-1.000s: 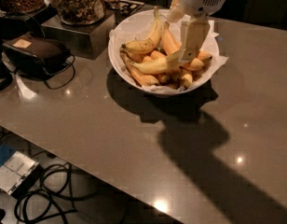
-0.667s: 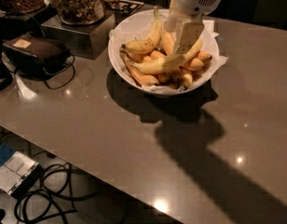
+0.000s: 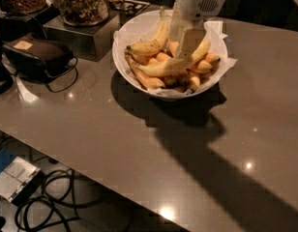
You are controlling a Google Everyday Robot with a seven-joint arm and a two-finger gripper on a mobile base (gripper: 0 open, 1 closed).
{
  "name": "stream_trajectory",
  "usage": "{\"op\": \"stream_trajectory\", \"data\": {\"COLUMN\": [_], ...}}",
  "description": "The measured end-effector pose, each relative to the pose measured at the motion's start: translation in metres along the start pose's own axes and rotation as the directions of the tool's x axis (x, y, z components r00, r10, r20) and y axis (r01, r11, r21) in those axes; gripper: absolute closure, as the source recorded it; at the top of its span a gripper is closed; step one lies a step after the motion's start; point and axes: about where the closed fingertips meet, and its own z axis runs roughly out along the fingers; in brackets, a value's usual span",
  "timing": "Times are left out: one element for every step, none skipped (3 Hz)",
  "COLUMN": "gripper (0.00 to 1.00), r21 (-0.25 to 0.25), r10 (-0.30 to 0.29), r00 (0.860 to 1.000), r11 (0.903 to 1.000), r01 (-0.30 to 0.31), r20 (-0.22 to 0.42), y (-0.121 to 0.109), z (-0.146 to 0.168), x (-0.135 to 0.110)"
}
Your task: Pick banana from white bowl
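Observation:
The white bowl (image 3: 135, 31) stands at the back middle of the table, lined with crinkled white paper and holding several bananas. The banana (image 3: 161, 68), long, pale yellow and gently curved, lies across the top of the pile from lower left to upper right. A shorter brown-speckled banana (image 3: 151, 44) leans on the bowl's left wall. Stubby orange-yellow bananas (image 3: 203, 65) lie beneath. My gripper (image 3: 184, 52) comes down from the top edge into the bowl, right at the middle of the long banana. Its white wrist housing (image 3: 200, 1) hangs over the bowl's back rim.
Glass jars of snacks (image 3: 82, 3) stand on a metal box (image 3: 76, 35) at the back left. A dark pouch with a cord (image 3: 38, 56) lies on the table's left. Cables and a blue-white box (image 3: 13, 177) lie on the floor beyond the table's front edge.
My gripper has shifted a little to the left inside the bowl, over the long banana. The banana's right end has not moved.

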Motion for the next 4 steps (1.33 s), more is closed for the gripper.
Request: {"op": "stream_trajectory", "data": {"gripper": [0.51,0.47,0.41,0.41], "r21": [-0.024,-0.04,-0.052,-0.061], "r10": [-0.008,-0.016,-0.033,-0.048], "r00": [1.0,1.0,0.999,0.998], "r11": [0.9997,0.9991,0.9981,0.9971], "r01": [0.008,0.015,0.032,0.046], "r20": [-0.003,-0.006,-0.02,-0.032], "y": [0.005,0.008,0.008,0.004], "z": [0.009,0.016,0.022,0.029], "x": [-0.002,-0.005,-0.005,-0.005]}}
